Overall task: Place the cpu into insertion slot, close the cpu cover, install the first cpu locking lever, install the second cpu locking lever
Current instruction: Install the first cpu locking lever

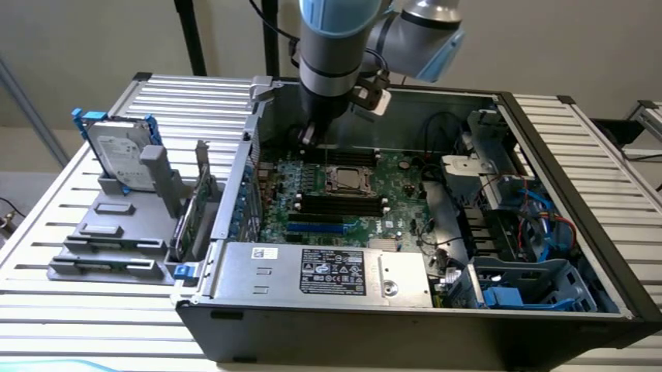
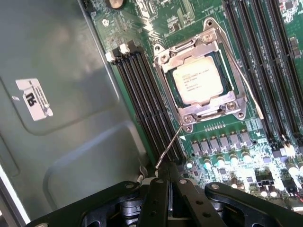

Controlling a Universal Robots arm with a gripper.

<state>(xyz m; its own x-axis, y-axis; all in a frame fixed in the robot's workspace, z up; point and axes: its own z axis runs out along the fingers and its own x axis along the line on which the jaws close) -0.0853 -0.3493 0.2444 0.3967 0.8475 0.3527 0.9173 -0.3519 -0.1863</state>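
Evidently the cpu (image 2: pixel 199 82) is seated in the slot (image 2: pixel 169 92), and the cover (image 2: pixel 208 108) is laid flat over its edges, so that the pale face is framed in the cut-out. The step in hand is judged to be the first lever (image 2: pixel 171 142). This thin wire rod is seen running from the socket's corner out to the gripper (image 2: pixel 165 182), whose fingers are pressed together with no gap, and the rod's free end lies right at their tips. Whether the rod is pinched or merely pushed cannot be told. A second lever (image 2: pixel 241 75) is seen lying along the opposite flank of the cover; whether it is hooked cannot be told.

For the step to be done well, the rod should be borne on close to its bent end, carried in one steady arc and tucked under its hook. The thrust should be kept off the memory slots (image 2: pixel 142 99) just beside it. Slipping is to be feared, since round polished wire is met by hard, smooth finger faces.

The cpu's face is matt, silvery-beige and printed. The cover is bright stamped steel with screw heads at its corners. The board (image 2: pixel 227 142) is glossy green, studded with small round capacitors. The case wall (image 2: pixel 61 142) is dull grey sheet, pressed into shallow panels.
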